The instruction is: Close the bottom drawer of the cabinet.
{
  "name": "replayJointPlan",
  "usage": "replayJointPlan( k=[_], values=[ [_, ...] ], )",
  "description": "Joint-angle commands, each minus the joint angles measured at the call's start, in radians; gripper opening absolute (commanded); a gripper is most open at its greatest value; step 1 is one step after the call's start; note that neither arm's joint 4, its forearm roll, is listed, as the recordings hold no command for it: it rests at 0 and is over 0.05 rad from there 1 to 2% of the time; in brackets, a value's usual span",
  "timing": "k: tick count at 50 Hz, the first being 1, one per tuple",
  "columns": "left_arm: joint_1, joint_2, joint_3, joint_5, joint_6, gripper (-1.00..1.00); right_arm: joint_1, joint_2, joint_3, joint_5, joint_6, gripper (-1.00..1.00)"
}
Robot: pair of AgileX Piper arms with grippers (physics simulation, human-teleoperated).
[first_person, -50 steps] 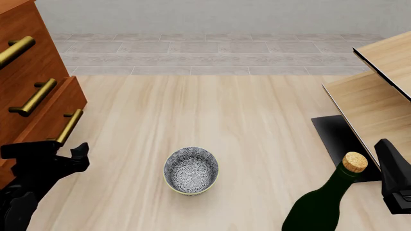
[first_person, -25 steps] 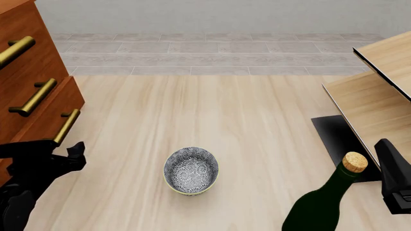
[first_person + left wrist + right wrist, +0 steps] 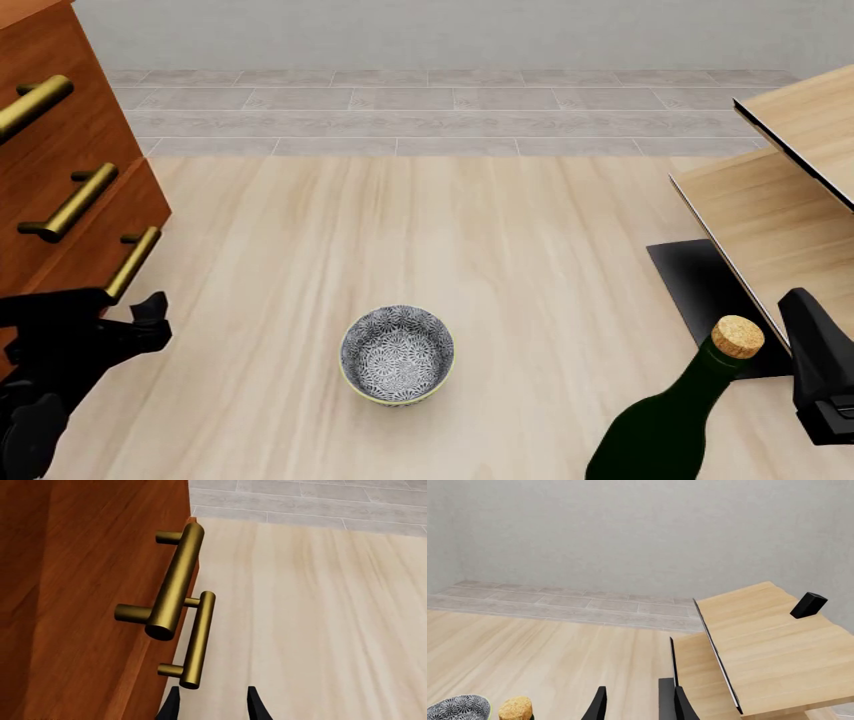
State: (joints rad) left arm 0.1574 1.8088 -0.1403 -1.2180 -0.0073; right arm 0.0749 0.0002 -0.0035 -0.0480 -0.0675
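The cabinet stands at the left edge of the front view, with three brass bar handles. The bottom drawer juts out slightly past the two above; its handle is the lowest. In the left wrist view the bottom drawer's handle lies below the middle drawer's larger-looking handle. My left gripper is open and empty, low beside the bottom drawer's front, one fingertip just under the handle's near end. My right gripper is open and empty at the lower right.
A patterned bowl sits mid-table. A dark green corked bottle stands by the right gripper. Pale wood furniture with black edging fills the right side over a black mat.
The bottom drawer has slid a little further left into the cabinet, and my left gripper has moved left with it. The right arm has not moved.
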Motion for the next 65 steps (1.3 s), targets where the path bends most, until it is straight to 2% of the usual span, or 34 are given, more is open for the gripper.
replayJointPlan(
  k=[1, 65],
  values=[
    [0.031, -0.006, -0.001, -0.002, 0.011, 1.00, 0.001, 0.000, 0.000, 0.000, 0.000, 1.00],
    [0.095, 0.005, -0.017, -0.002, 0.094, 1.00, 0.003, 0.000, 0.001, -0.001, 0.000, 1.00]
  ],
)
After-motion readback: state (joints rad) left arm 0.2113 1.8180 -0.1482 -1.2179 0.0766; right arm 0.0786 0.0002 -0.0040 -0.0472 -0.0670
